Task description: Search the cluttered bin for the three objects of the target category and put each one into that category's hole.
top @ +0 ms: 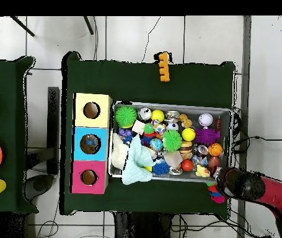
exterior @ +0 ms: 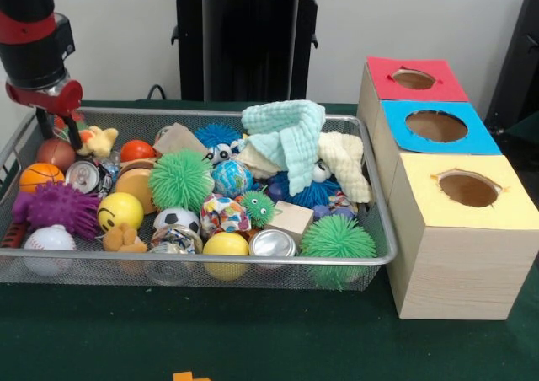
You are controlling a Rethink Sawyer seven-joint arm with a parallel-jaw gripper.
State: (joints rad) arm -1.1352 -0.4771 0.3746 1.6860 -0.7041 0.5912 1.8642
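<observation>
red and black, the arm comes down at the far left corner of the wire bin (exterior: 370,263), and its gripper (exterior: 61,126) hangs just over the rim there; its jaws stand open, the fingers reaching down beside the toys. in the overhead view the gripper (top: 216,193) sits at the bin's corner beside the table edge.

right beside the tool we see a small yellow plush toy (exterior: 99,140), a brown ball (exterior: 56,152) and an orange basketball (exterior: 40,175). a little further right lie an orange-red ball (exterior: 136,150) and a crushed can (exterior: 84,176).

we cannot tell which category is the target. counting what shows: we see two large green spiky balls, one in the middle (exterior: 180,179) and one at the near right (exterior: 337,239), plus a small green spiky one with eyes (exterior: 258,207). a purple spiky ball (exterior: 57,206) lies at the near left, a blue one (exterior: 218,134) at the far side. we count a yellow smiley ball (exterior: 120,211), a plain yellow ball (exterior: 226,247), a baseball (exterior: 49,244) and a small soccer ball (exterior: 177,221). a second can (exterior: 272,244) rests near the front wall, beside a wooden block (exterior: 291,219).

a mint cloth (exterior: 290,136) and a cream cloth (exterior: 345,163) are heaped over the far right part, covering whatever lies beneath.

close against the right side of the bin stand three wooden boxes, each with one round hole: red top (exterior: 414,79) farthest, blue top (exterior: 435,126) between, yellow top (exterior: 467,190) nearest.
</observation>
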